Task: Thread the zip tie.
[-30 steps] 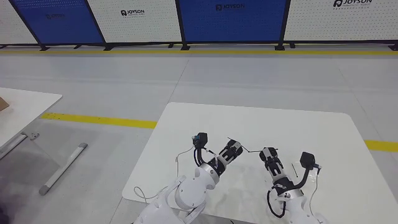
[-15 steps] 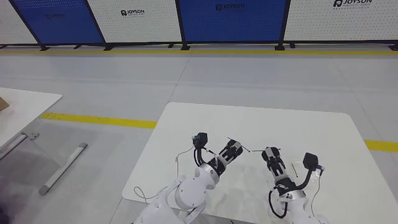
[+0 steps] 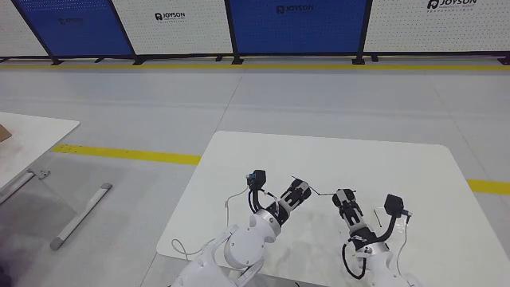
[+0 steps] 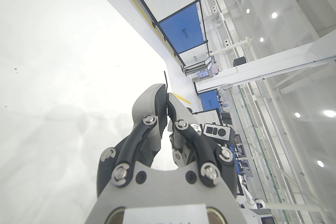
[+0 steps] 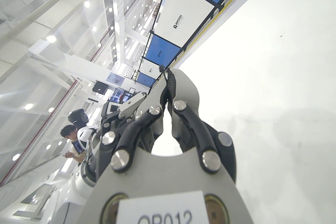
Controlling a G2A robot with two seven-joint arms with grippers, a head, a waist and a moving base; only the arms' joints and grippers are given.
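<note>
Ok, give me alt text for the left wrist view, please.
The grey two-fingered left gripper is shut on a thin black plastic zip tie, whose end pokes out beyond the grip. It hangs over a white table; blue and white partition panels stand beyond.

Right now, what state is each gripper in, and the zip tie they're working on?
Thin black plastic zip tie: held above the white table, strung between both grippers, ends apart, not yet threaded.
Left gripper: shut on the tie's pointed tail end.
Right gripper: shut on the tie's head end.
</note>
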